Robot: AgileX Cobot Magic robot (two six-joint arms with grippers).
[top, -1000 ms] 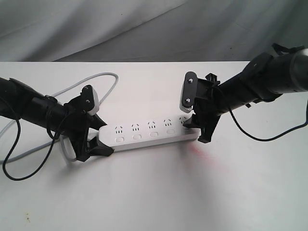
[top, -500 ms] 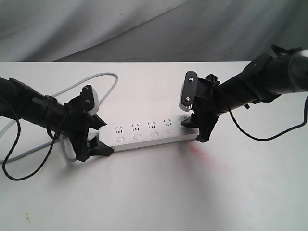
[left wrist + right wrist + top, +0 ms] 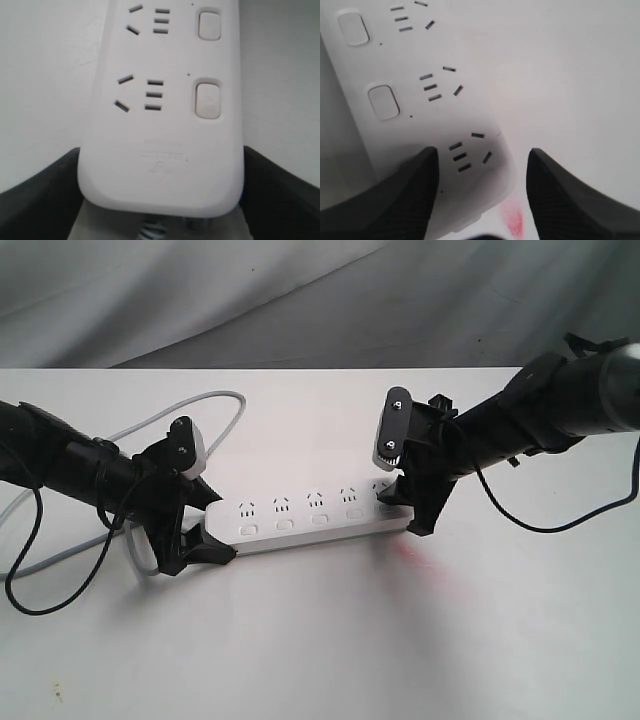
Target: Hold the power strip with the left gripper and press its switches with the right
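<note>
Step in hand, as I judge it: pressing the end switch w/ my right gripper (image 3: 405, 512) while my left gripper (image 3: 215, 525) pins the power strip (image 3: 315, 518).

To do it well:
- **Left hold:** left jaws are clamped across the strip's cord end, one finger on each long side, per the left wrist view. That grip needs to be firm so the bar can't skate or tip when I push.
- **Right pos.:** right jaws stand apart. One finger (image 3: 395, 200) sits over the strip's far end, approx. where the fifth button should be. The button is hidden under it, so I can't confirm contact. The other finger hangs off the edge over bare table (image 3: 330, 640).
- **The push:** straight down thru the fingertip, short & light. A sideways shove would lever the bar vs. my left hold. Then lift clear & check.

Strip itself: long white plastic bar w/ rounded ends, lying flat across the table's middle btwn my two arms. Sockets run in a row. Its switches (image 3: 320, 520) run in a row along the edge nearer the exterior camera, one per socket; four show there. Grey cord (image 3: 200, 400) loops away from the left end. Small red smudge (image 3: 512, 220) on the table just beside the far end.
</note>
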